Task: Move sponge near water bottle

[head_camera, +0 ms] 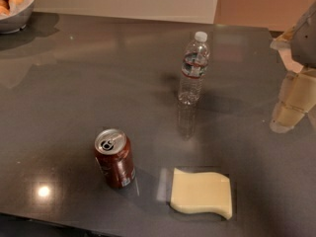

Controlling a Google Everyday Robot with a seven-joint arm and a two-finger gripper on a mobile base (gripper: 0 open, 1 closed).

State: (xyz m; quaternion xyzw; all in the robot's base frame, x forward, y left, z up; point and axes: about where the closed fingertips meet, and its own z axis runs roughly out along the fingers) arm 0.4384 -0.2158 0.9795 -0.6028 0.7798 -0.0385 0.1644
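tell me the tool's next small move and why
Probably swing the tool left and toward the table's near edge, to hover over the sponge. The tool hangs at the right edge, apart from the sponge, which lies flat beside the can, well in front of the upright water bottle.

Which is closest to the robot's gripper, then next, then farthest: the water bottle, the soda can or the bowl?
The gripper is at the right edge, above the table.
1. the water bottle, standing middle back
2. the soda can, front left
3. the bowl, far back-left corner
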